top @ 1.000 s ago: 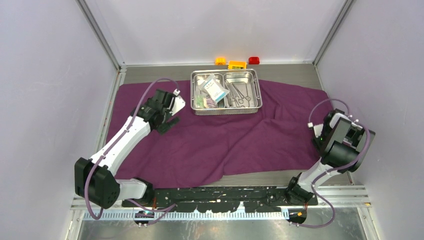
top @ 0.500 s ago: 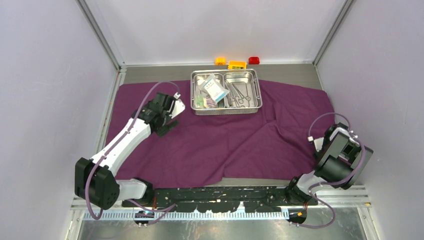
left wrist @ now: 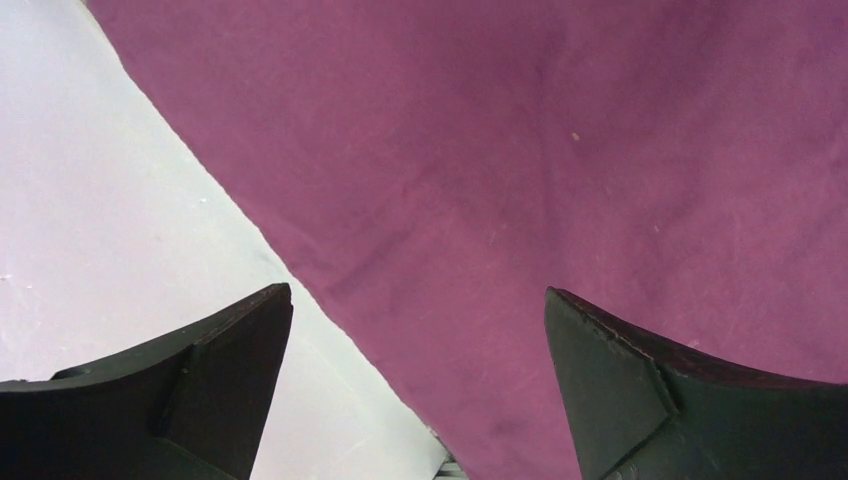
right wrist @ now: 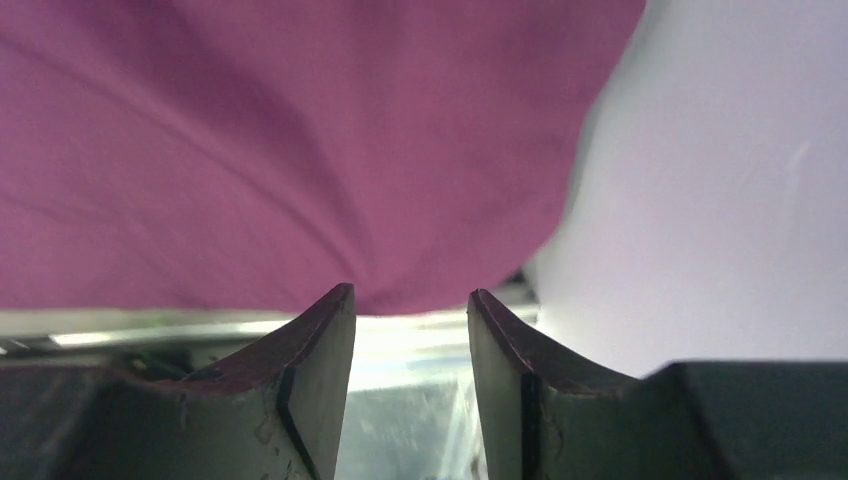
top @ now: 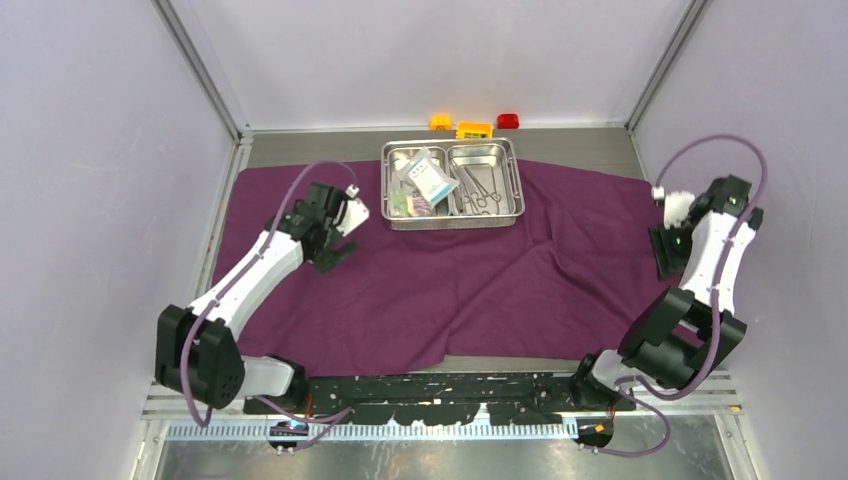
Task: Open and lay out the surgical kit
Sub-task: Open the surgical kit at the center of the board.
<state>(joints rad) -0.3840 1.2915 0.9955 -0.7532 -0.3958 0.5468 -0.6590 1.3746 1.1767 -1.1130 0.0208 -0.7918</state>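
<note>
**Purple cloth down, tray not yet unpacked**

Purple cloth [top: 480,290] covers most of the table, creased through the middle. The steel tray [top: 450,223] stands on its far edge, midway between the arms.

The left claw [left wrist: 417,292] hangs over the cloth's left part, near the tray's left end, with its jaws wide apart and nothing between them. The right claw [right wrist: 411,292] sits at the cloth's right edge. Its jaws are a little apart and empty, with the hem just beyond the tips.

The main risk lies with the cloth. The tray rests on it, so a tug at the hem to smooth the creases could drag or tilt the tray and spill the load. A claw reaching in could also catch the rim.

The tray has two compartments. The left one holds the clear packets [top: 425,182], loosely piled, the top one tilted toward the divider and likely to slide if nudged. The right one holds the scissors and clamps [top: 478,192] – thin, overlapping, and probably awkward to lift singly. Nothing from the tray lies on the cloth.
</note>
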